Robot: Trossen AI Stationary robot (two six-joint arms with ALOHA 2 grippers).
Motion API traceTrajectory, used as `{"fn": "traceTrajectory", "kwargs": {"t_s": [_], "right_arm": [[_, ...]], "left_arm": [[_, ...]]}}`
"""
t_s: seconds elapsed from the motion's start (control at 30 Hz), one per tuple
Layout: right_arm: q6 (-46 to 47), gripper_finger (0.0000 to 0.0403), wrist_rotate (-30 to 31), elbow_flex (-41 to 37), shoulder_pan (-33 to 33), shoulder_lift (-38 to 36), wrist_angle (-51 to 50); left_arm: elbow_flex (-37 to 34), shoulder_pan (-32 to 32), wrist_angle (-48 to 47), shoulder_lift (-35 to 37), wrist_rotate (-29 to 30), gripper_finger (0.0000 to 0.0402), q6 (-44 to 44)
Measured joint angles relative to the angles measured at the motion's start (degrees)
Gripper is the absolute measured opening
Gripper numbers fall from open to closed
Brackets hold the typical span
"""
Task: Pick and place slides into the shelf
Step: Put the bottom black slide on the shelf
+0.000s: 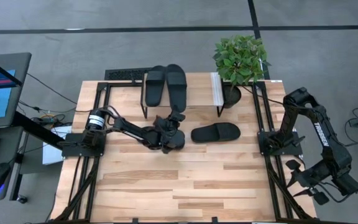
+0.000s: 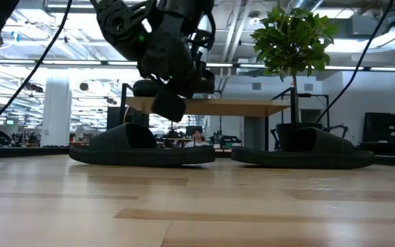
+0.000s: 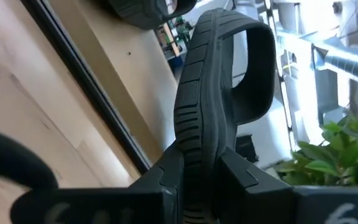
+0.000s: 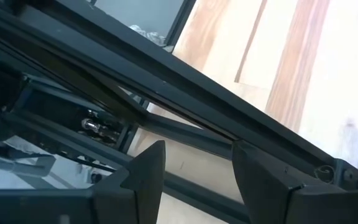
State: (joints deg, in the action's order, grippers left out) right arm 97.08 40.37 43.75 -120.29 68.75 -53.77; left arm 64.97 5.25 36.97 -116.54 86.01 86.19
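**A:** Left wrist view settles the grip question: your left claw (image 3: 199,171) is clamped on the edge of a slide (image 3: 213,93), sole pinched between the two fingers (image 3: 166,180), strap end pointing away from the wrist. It's hanging sole down, so until you release you'll want to keep the sole facing down, otherwise I'd guess it tips over on the shelf (image 1: 194,94).

**B:** Agreed. From the high view the left claw (image 1: 169,134) sits just in front of the shelf, near its left legs. One slide (image 1: 165,84) already lies on the left part of the board, so aim right of it, toward the pale strip. One more slide (image 1: 215,132) lies flat on the table (image 1: 185,186), just beside the claw on its right, so don't swing into it.

**A:** Low view shows what the overhead can't: the held slide (image 2: 163,96) is up off the table, about level with the shelf board (image 2: 238,106). I'd lift a bit more before going forward so the sole clears the edge. It also shows two slides lying on the table, though the high view hides the nearer one (image 2: 142,147) under the arm.

**B:** Right claw (image 4: 194,171) is parked off the table's right edge, fingers apart, holding nothing. The plant (image 1: 241,59) by the shelf's right end is the only other thing close.
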Motion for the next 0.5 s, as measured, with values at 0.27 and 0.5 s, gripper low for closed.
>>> {"fn": "traceTrajectory", "kwargs": {"t_s": [0.27,0.5], "right_arm": [[-0.01,0.0178,-0.01,0.00,0.00,-0.02,-1.30],[-0.02,0.0178,-0.01,0.00,0.00,-0.08,-1.46]], "left_arm": [[-0.38,-1.16,-0.15,1.18,-1.22,0.0036,0.23],[-0.38,-1.81,-6.15,3.90,-2.35,0.0036,0.52]]}}
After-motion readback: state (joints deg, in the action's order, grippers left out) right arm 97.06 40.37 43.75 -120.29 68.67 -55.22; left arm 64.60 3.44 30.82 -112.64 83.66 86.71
